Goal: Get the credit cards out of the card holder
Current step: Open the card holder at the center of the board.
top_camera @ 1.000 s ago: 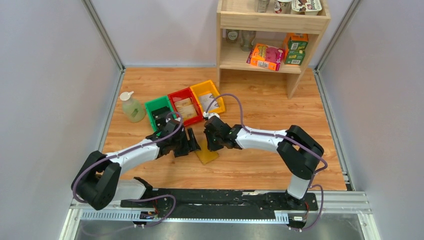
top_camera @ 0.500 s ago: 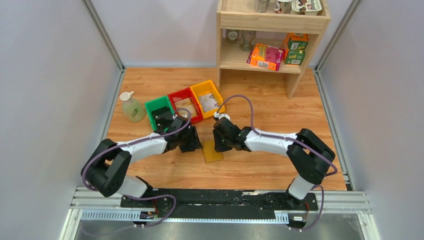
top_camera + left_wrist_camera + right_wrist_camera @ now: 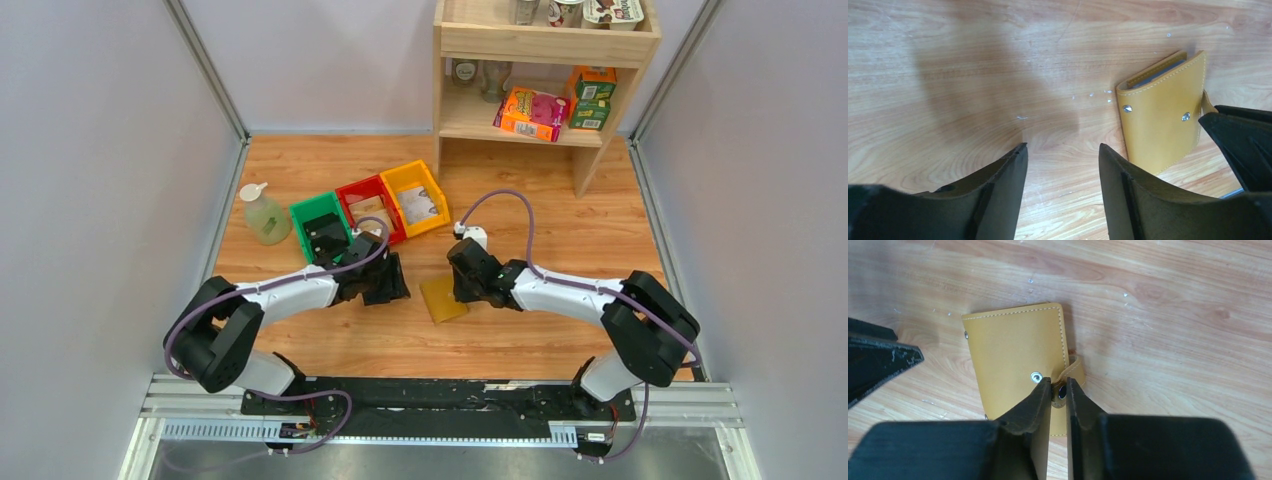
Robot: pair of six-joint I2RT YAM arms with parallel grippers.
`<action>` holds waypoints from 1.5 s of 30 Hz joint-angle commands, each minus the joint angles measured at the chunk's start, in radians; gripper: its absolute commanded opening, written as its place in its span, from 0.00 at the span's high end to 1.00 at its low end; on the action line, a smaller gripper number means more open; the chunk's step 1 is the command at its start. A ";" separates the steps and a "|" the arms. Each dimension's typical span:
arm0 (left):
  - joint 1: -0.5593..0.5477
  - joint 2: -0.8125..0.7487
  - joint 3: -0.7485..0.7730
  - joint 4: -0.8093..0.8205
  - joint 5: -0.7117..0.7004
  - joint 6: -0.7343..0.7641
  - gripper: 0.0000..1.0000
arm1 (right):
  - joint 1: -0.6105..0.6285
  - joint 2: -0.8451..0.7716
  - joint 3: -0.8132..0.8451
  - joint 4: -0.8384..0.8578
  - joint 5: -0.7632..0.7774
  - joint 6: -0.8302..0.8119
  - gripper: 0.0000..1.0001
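Mustard-yellow leather is what catches the eye: the card holder point(image 3: 443, 298) lies folded shut on the wooden table point(image 3: 560, 215), between the two arms and a little nearer the right one. From the left wrist camera a sliver of pale blue-grey lining shows along its far open edge point(image 3: 1160, 127), and two metal studs sit on its outer face.

The right hand point(image 3: 1058, 388) has its two black fingers drawn nearly together, pinching the end of the holder's little closing strap point(image 3: 1074, 371). The strap's snap shows in the narrow slit between the fingertips. The matching stud point(image 3: 1036, 375) on the holder's face sits bare just beside them, so the strap is undone.

The left hand point(image 3: 1063, 155) hangs low over bare wood just left of the holder, its fingers apart with nothing between them and touching nothing.

Behind the left arm, three plastic bins stand in a slanted row, green point(image 3: 318, 222), red point(image 3: 370, 208) and yellow point(image 3: 417, 195), each with something lying inside that I can't identify. A pump bottle point(image 3: 262, 215) of pale liquid stands left of the green one. A wooden shelf unit point(image 3: 545, 70) at the back holds an orange box point(image 3: 532, 112) and a green carton point(image 3: 592, 95).
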 commanded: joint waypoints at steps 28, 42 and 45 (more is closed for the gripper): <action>-0.177 0.331 0.246 -0.183 -0.142 0.034 0.25 | -0.286 -0.132 -0.223 0.163 -0.218 0.065 0.66; -0.185 0.326 0.285 -0.217 -0.176 0.103 0.27 | -0.285 -0.107 -0.216 0.246 -0.354 0.060 0.65; -0.185 0.323 0.292 -0.212 -0.174 0.124 0.27 | -0.285 -0.092 -0.220 0.274 -0.390 0.077 0.61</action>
